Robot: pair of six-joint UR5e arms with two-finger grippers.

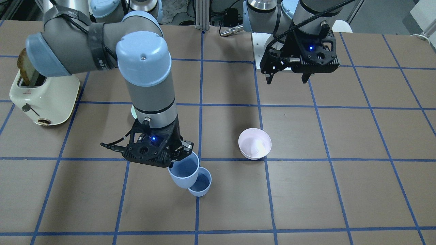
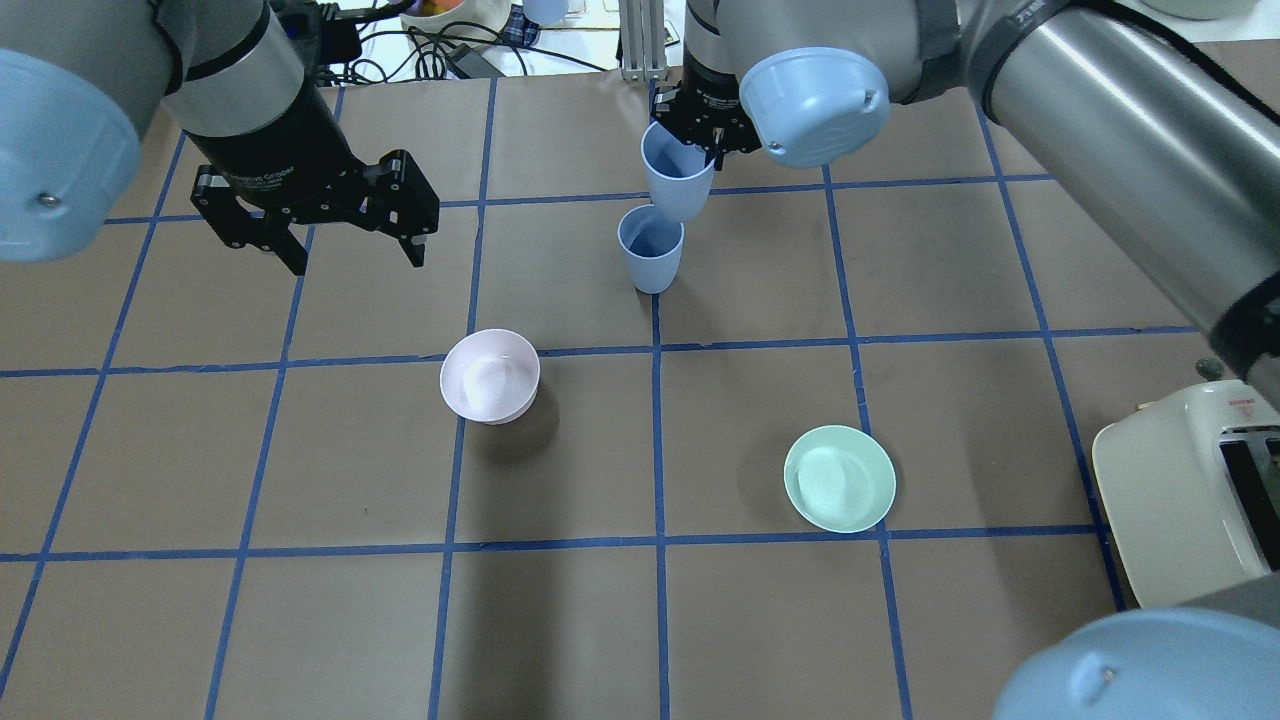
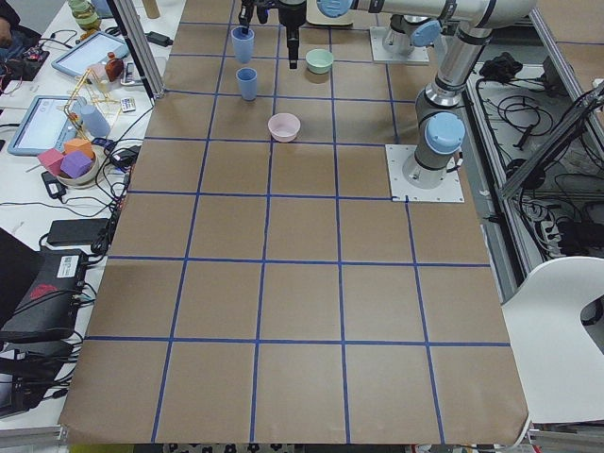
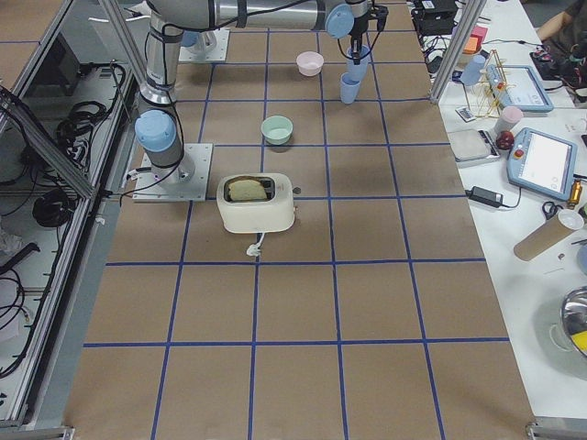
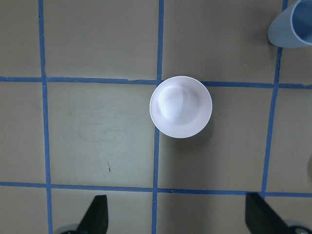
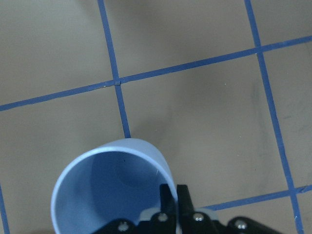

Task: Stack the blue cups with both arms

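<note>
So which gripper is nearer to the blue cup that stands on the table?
Right. The right gripper, holding the other blue cup, hangs close above the standing cup; the left gripper is open and hovers far off, nearer the pink bowl.

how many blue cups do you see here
2. One pale blue tapered plastic cup is held by the right gripper; the matching second cup stands on the table near it.

From overhead, 12 o'clock away from the robot: the standing cup [image 2: 650, 250] rests on the bench [image 2: 300, 620], far middle. The lifted cup [image 2: 678, 175] hangs at its 1 o'clock, in the fingers of the right gripper [image 2: 708, 148]. From the standing cup, the left bowl [image 2: 490, 375] lies at 8 o'clock, the right bowl [image 2: 840, 478] at 5, the toaster [image 2: 1180, 500] at 4, and the left gripper [image 2: 355, 260] hovers at 9.
</note>
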